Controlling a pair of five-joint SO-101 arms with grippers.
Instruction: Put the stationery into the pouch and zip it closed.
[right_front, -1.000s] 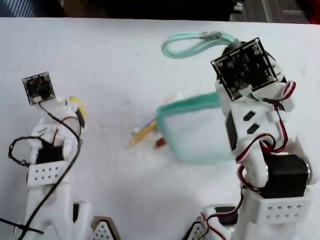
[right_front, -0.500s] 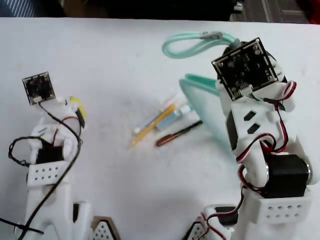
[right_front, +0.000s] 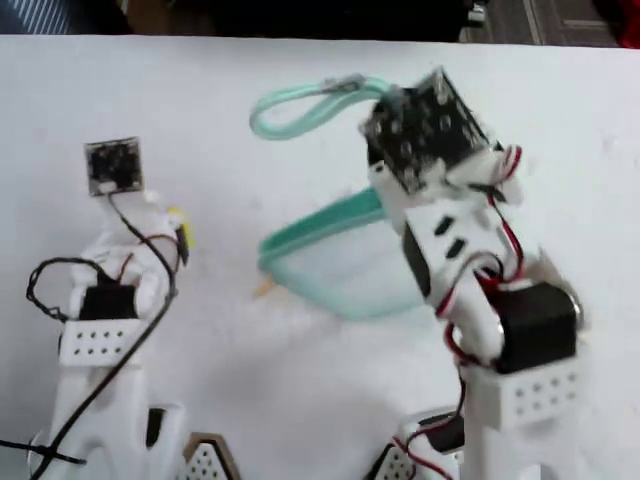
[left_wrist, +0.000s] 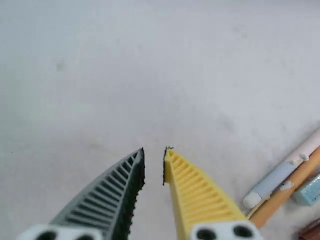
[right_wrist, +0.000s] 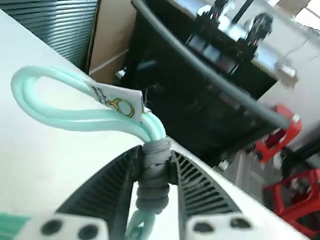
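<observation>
Nearest, on the left: left gripper (left_wrist: 154, 151) low over the bare table (left_wrist: 150, 75), grey and yellow fingers parted by a narrow gap, nothing between them. Just off the yellow finger: a pale blue pen (left_wrist: 280, 176) and an orange pencil (left_wrist: 287, 194) right beside each other, flat on the surface. Plenty of bare white ahead of the tips and out past the grey finger.

Between the two arms in the high view: pouch (right_front: 335, 262), teal-rimmed and see-through, hanging tilted, its right part tucked under the right arm, a pencil tip poking out at its near-left corner. Open table between pouch and left arm.

Farther on: right gripper (right_wrist: 154, 150) clenched on the grey-wrapped neck of the teal strap (right_wrist: 75, 107), the loop sticking out in the air toward the left arm's side. Beyond the loop, a strip of bare table, then the far edge and dark furniture behind it.
</observation>
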